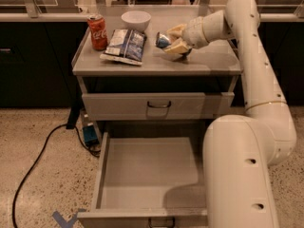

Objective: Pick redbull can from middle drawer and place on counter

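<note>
Grey metal desk (209, 61) atop the drawer cart: this is where I find the gripper (173, 39), reaching in from the right over the middle of the surface. Its fingers (176, 46) are clenched on the redbull can (163, 40), one above and one below. The can lies tilted on its side in the grasp, silver-and-blue end facing left. The lower finger sits very close to the desk; I cannot tell whether can or finger touches it.

On the same desk I note:
- a red cola can (98, 31), upright at the back left corner;
- a white bowl (136, 19) at the back, just right of the cola can;
- a blue-and-white snack bag (124, 45) lying flat, between the cola can and the gripper and apart from both.

Below, the upper drawer front (118, 107) is closed, its dark loop handle centred. The middle drawer (142, 170) stands pulled out toward me, well below the held can. The white arm's lower section covers the drawer's right side. A black cable (33, 165) runs across the speckled floor on the left.
</note>
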You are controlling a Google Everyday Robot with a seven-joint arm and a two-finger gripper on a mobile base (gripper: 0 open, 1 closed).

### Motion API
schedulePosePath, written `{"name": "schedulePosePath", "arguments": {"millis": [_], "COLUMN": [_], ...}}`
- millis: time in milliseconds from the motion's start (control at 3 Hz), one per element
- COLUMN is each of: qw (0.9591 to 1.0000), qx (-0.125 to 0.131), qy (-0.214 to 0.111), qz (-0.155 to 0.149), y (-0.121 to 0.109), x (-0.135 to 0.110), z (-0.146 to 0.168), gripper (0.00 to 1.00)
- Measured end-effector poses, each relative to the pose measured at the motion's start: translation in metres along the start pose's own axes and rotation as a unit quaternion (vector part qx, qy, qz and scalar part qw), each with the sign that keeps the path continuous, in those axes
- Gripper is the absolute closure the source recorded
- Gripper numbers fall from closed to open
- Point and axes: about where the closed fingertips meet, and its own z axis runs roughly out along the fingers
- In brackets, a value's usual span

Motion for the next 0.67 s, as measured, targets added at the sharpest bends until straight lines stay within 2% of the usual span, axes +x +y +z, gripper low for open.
{"name": "schedulePosePath", "arguments": {"millis": [333,667], "qw": [1.0,1.0], "qx": [0.002,0.002], "qy": [0.0,0.0], "qz": [0.001,0.001], "y": [-0.0011,-0.0011], "x": [0.0019,0.0019], "z": [0.0001,0.0003], "gripper": [1.0,0.81]}}
